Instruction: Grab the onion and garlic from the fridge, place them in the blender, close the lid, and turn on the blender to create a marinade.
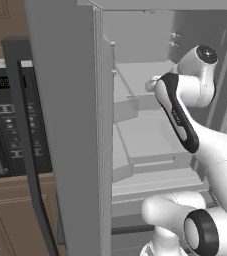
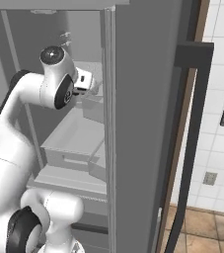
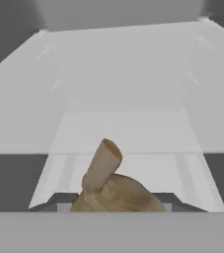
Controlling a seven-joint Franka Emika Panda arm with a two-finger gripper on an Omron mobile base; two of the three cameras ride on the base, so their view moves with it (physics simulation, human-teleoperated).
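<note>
The fridge point(image 1: 65, 125) stands open, and my arm reaches onto an upper pale shelf point(image 3: 123, 133). The garlic point(image 3: 114, 195), a tan-brown knobbly lump with a stub pointing up, sits at the shelf's front edge in the hand view. It fills the gap between the fingertips of my gripper point(image 3: 116, 207), which is shut on it. From the base views the hand point(image 1: 152, 84) point(image 2: 86, 81) is at the same upper shelf, and the garlic is hidden there. The onion, the blender and the lid are out of view.
The open fridge doors point(image 2: 138, 123) with long dark handles point(image 1: 27, 150) flank my arm on both sides. A black microwave point(image 1: 5, 125) sits in wooden cabinets at the left. Lower shelves and drawers point(image 1: 150, 135) lie under my arm. A tiled wall point(image 2: 222, 148) is at the right.
</note>
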